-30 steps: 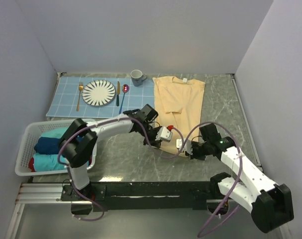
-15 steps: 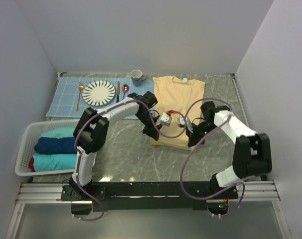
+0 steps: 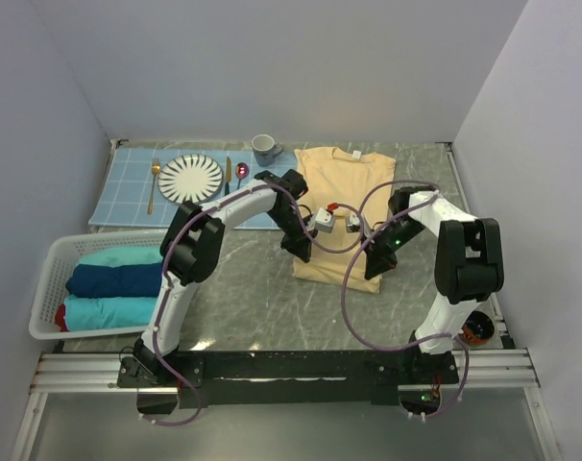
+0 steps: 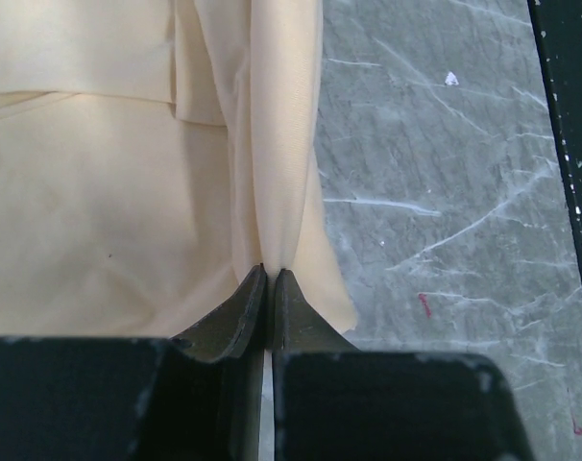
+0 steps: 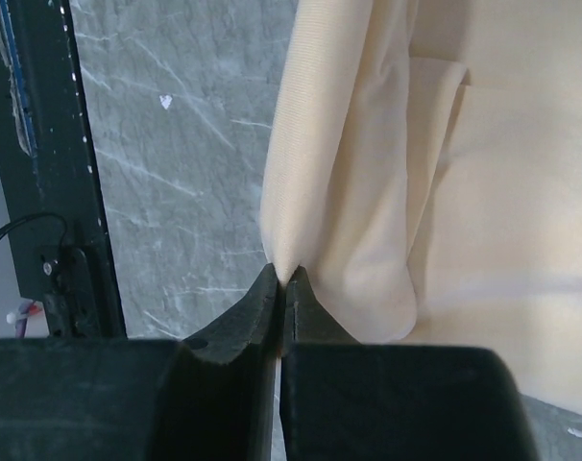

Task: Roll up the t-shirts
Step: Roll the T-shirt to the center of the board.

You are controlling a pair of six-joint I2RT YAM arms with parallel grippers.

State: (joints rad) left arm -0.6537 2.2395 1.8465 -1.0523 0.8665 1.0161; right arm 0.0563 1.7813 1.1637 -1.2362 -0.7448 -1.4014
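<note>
1. Shirt: the yellow shirt (image 3: 347,192) lies at the far centre of the table (image 3: 243,298), collar toward the far wall, sides folded in to make a narrow strip.
2. Left gripper (image 4: 270,273): fingers are pressed together on a raised fold of the yellow shirt at its near-left edge. The cloth runs away from the tips as a ridge.
3. Right gripper (image 5: 283,276): fingers pinch a like fold at the near-right edge.
4. Near hem: it spans between the two grippers. Whether it is off the table, cannot tell.
5. Basket (image 3: 41,293): at the near left, well apart from the yellow shirt. It holds a teal shirt (image 3: 118,257), a navy shirt (image 3: 113,279) and a second teal shirt (image 3: 109,311), side by side.
6. Placemat (image 3: 128,197): at the far left, just beside the yellow shirt, bearing a plate (image 3: 190,179) and a mug (image 3: 265,149).
</note>
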